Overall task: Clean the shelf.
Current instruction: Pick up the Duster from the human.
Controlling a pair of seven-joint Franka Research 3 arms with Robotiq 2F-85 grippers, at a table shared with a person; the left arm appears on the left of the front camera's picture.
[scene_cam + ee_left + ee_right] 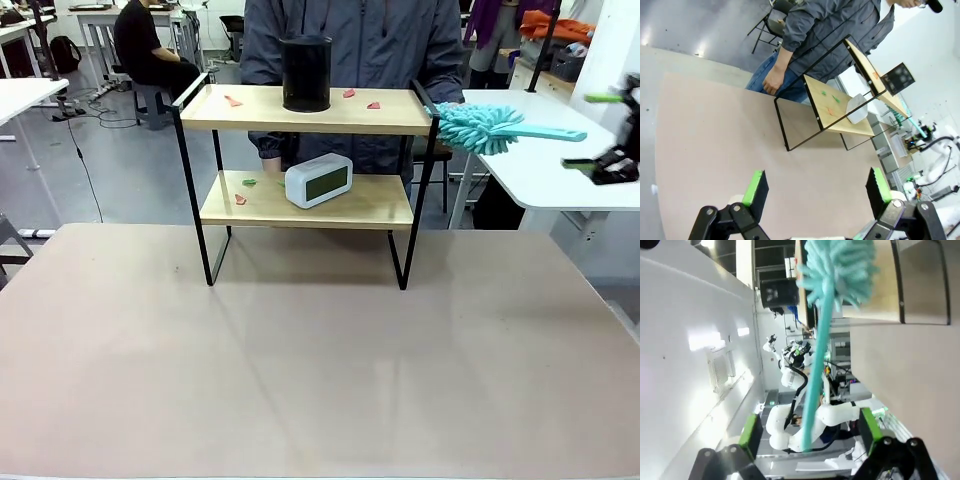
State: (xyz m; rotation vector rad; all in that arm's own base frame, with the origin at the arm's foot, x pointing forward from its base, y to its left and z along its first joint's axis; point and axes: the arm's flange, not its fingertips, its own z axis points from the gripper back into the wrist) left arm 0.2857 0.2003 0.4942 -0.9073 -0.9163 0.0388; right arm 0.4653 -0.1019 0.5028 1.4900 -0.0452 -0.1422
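Observation:
The shelf (260, 112) stands at the far middle of the table, seen sideways in the left wrist view (826, 97). Small red scraps (233, 100) lie on its top board, and green (249, 182) and red ones on the lower board. A teal duster (480, 127) hangs level by the shelf's top right corner, and what holds it up is hidden. Its handle points into my right gripper (592, 130), which stands open. The right wrist view shows the duster (815, 365) running between the wide-apart fingers of that gripper (807, 432), touching neither pad. My left gripper (817, 192) is open above the table.
A black cylinder (306, 72) stands on the top board and a white alarm clock (318, 181) on the lower one. A person (350, 40) stands right behind the shelf, one hand (771, 82) hanging low. The tan table (300, 350) lies bare in front. A white table (540, 170) is at right.

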